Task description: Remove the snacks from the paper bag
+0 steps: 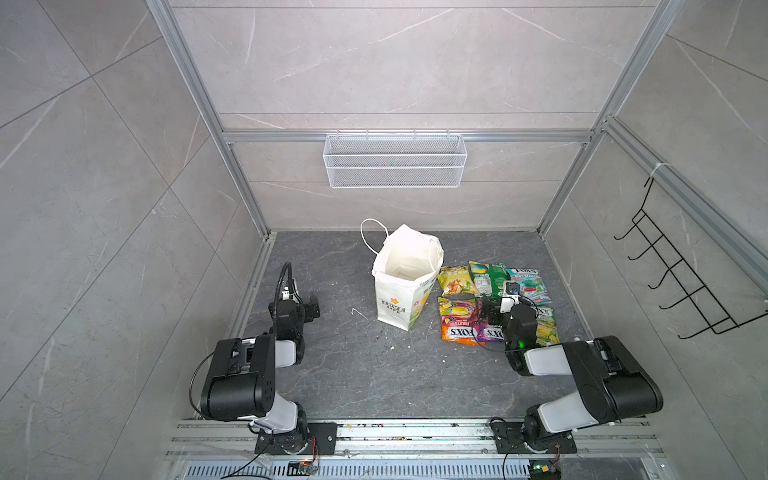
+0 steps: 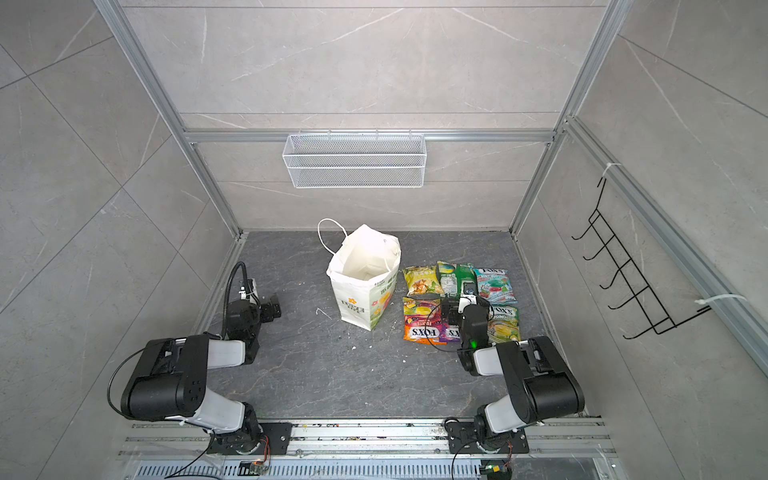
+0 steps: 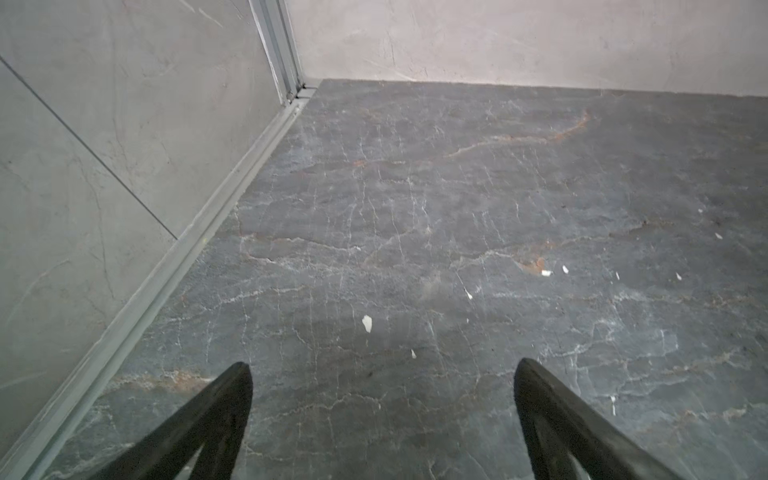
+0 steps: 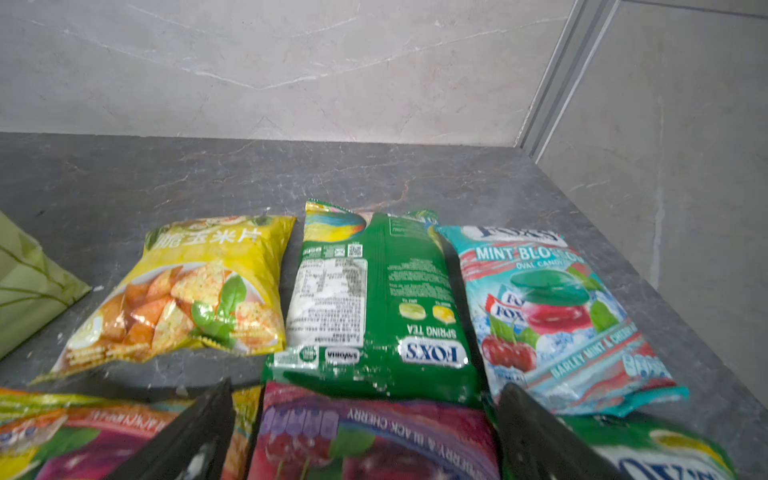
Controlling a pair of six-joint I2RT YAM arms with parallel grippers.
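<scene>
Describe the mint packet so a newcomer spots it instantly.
Right of the upright paper bag lie two rows of snacks. The mint packet ends the far row, nearest the right wall. It alone is teal, with red cherries.

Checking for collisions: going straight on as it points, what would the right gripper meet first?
Probably the purple cherry packet under the open right gripper, or the green packet just beyond; depth is unclear.

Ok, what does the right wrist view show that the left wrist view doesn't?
Right wrist only: chip bag, green bag, mint bag and purple bag lying flat on the floor, plus a corner of the paper bag. Left wrist only: white flecks on bare floor beside a metal rail. Both: dark floor, pale wall, and its own open claw: left claw, right claw.
</scene>
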